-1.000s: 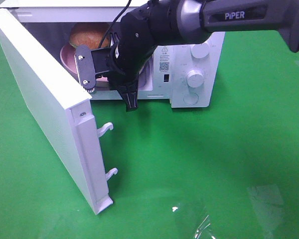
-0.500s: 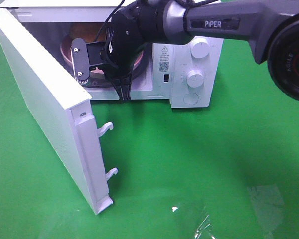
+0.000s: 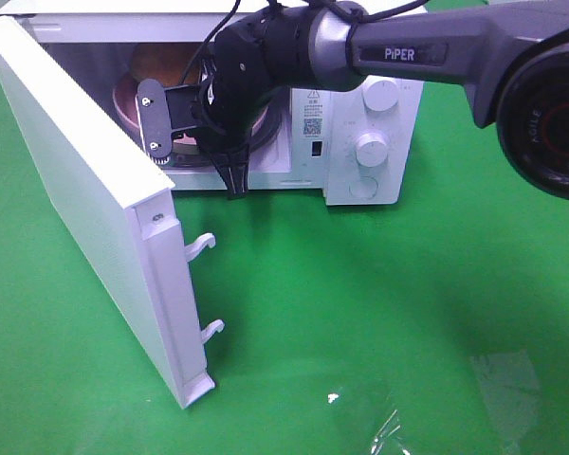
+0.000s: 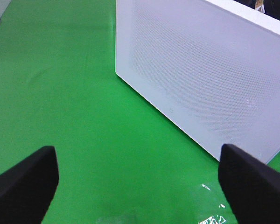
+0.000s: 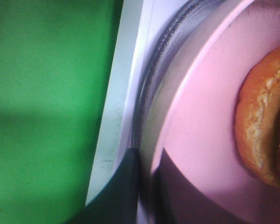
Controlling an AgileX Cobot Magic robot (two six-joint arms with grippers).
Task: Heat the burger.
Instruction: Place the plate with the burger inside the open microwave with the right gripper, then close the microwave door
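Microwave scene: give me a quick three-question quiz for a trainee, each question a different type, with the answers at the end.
1. True or false: the microwave door stands open.
2. Where is the burger? A) on the pink plate inside the microwave; B) on the green table; C) on top of the microwave.
3. Fill in: the left gripper is ___, with nothing between its fingers.

Key: 1 true; 2 A; 3 open.
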